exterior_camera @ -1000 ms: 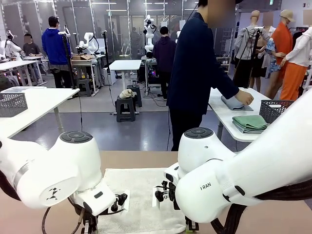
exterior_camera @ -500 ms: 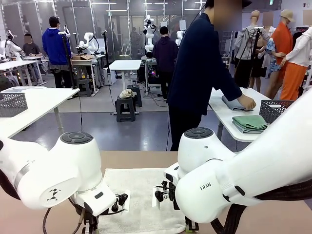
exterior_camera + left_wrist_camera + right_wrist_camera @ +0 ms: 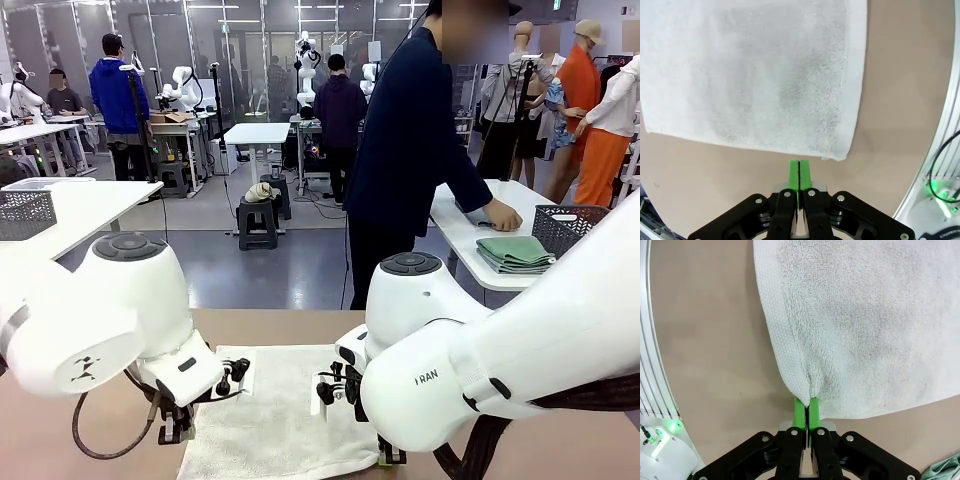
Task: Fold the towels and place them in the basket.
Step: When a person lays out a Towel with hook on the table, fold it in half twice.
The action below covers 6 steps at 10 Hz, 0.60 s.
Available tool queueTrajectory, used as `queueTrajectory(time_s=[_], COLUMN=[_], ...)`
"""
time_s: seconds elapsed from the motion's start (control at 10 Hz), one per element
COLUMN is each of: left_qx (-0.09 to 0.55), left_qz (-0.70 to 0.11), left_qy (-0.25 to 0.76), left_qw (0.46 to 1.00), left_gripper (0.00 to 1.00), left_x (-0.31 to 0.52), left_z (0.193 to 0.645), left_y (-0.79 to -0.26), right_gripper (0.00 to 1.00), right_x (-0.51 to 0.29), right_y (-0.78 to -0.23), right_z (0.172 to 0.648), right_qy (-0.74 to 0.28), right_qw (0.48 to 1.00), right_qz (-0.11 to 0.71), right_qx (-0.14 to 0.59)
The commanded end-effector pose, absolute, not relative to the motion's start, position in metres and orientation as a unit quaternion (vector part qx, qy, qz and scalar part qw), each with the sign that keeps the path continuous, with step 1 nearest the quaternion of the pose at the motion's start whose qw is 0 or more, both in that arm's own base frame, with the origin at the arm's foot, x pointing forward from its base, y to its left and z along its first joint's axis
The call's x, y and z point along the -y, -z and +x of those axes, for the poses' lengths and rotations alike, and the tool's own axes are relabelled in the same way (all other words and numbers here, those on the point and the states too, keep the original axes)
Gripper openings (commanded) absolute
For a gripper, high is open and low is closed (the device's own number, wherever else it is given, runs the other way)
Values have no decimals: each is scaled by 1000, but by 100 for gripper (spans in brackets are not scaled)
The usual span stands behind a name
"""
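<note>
The left gripper point(image 3: 799, 165) has its green pads pressed flat together with nothing between them. Its tips sit just short of the near edge of the cream-white towel point(image 3: 750, 75), close to one corner. From the left wrist view it is hard to say whether they brush the hem or stop just clear of it. The towel lies spread in a single layer on the brown table point(image 3: 900, 100), and the corner by this gripper lies flat.

To the right, the right gripper point(image 3: 805, 407) is clamped on the towel's near edge beside the woven border, and the cloth puckers into a small ridge where the pads bite. A scrap of mint-green cloth point(image 3: 946, 471) shows at the bottom corner of the right wrist view; it may be the other towel.

The step in hand looks like the first fold of the white towel, with only one side gripped. The next move probably calls for the left gripper to open, take its corner, and then for both to carry the near edge over to the far one.
</note>
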<state>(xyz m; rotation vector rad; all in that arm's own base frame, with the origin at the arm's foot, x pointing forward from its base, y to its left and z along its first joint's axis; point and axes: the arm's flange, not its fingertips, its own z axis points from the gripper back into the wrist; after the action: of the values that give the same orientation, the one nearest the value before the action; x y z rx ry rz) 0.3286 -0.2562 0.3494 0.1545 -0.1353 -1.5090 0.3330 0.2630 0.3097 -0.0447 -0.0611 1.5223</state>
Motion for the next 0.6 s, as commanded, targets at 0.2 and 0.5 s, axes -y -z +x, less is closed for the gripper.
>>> queueTrajectory(time_s=[0.2,0.5], left_qx=[54,37], left_qz=[31,18], left_qy=[692,697], left_qw=[719,716], left_gripper=[15,40], left_x=[224,229], left_z=[287,277], left_y=[-332,-317], right_gripper=[0,0], right_x=[-257,-258], right_y=[-308,-304], right_z=[324,323], right_qy=[-695,-696], right_qw=[719,718], right_qz=[-10,-6], right_qx=[24,22])
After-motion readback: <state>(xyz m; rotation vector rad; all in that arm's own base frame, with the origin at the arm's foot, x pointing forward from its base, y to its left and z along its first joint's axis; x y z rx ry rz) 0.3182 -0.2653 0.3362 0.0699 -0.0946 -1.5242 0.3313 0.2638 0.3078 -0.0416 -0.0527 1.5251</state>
